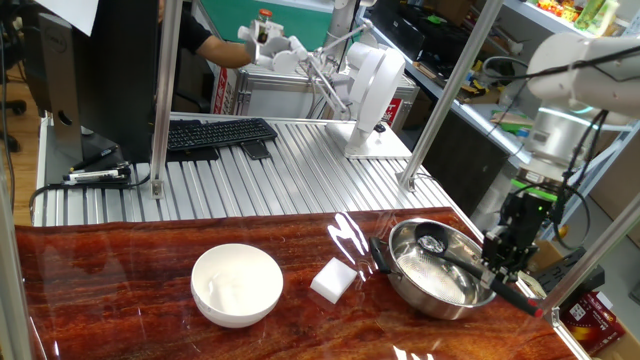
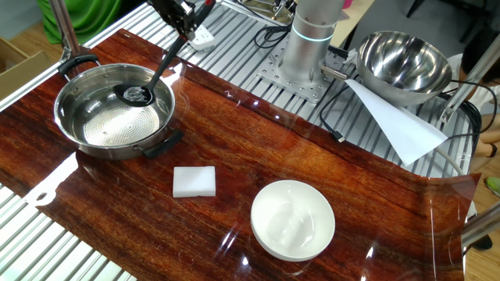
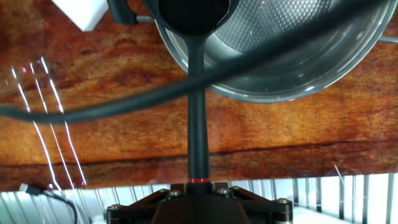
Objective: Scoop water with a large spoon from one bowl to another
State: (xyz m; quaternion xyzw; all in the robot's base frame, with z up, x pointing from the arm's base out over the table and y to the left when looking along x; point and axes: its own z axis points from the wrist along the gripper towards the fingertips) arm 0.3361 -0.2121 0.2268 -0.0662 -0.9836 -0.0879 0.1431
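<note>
Here the claw (image 1: 505, 262) clamps the ladle (image 2: 139, 94), cup over the steel bowl (image 2: 78, 87) near its rim.

Two opposed high cameras share the table (image 1: 150, 320); hand camera looks down close.

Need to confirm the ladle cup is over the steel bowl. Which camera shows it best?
The other fixed view: the ladle cup hovers over the steel bowl, seen from above. One fixed view shows it smaller. The hand view shows mostly handle, cup cropped.
</note>
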